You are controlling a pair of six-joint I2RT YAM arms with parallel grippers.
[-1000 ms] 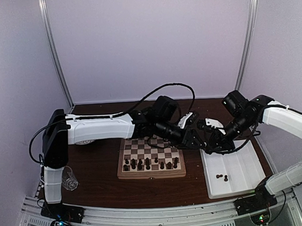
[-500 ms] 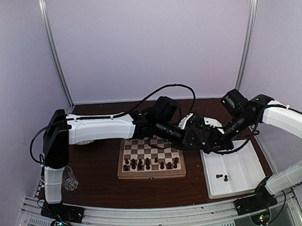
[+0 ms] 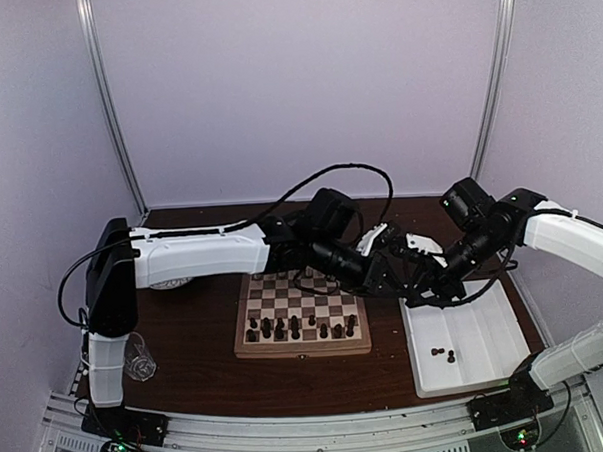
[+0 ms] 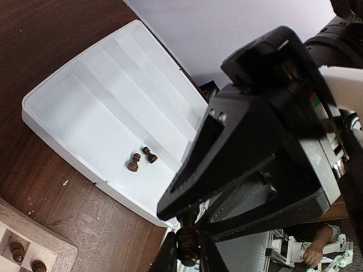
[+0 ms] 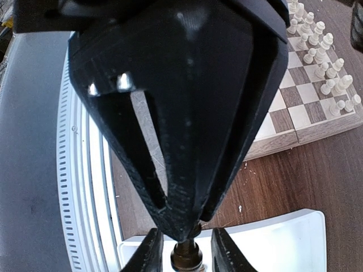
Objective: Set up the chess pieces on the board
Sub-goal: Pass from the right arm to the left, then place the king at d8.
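My left gripper (image 3: pixel 392 280) and right gripper (image 3: pixel 414 287) meet tip to tip above the gap between the board (image 3: pixel 303 349) and the white tray (image 3: pixel 491 323). In the left wrist view my gripper (image 4: pixel 188 258) is shut on a dark brown chess piece (image 4: pixel 189 245). In the right wrist view my gripper (image 5: pixel 187 249) stands open around that piece (image 5: pixel 187 259), with gaps on both sides. Several dark pieces (image 3: pixel 296 329) stand on the board's near rows. White pieces (image 5: pixel 323 73) stand on its far rows. Two dark pieces (image 4: pixel 140 160) lie in the tray (image 4: pixel 85 107).
A clear plastic cup (image 3: pixel 139 355) lies on the table at the left, near the left arm's base. A black cable (image 3: pixel 349 174) loops above the left arm. Metal frame posts stand at the back corners. The tray's far left corner shows under the right gripper.
Both grippers have stayed together between board and tray. The joined tips have shifted a little; nothing else has visibly moved.
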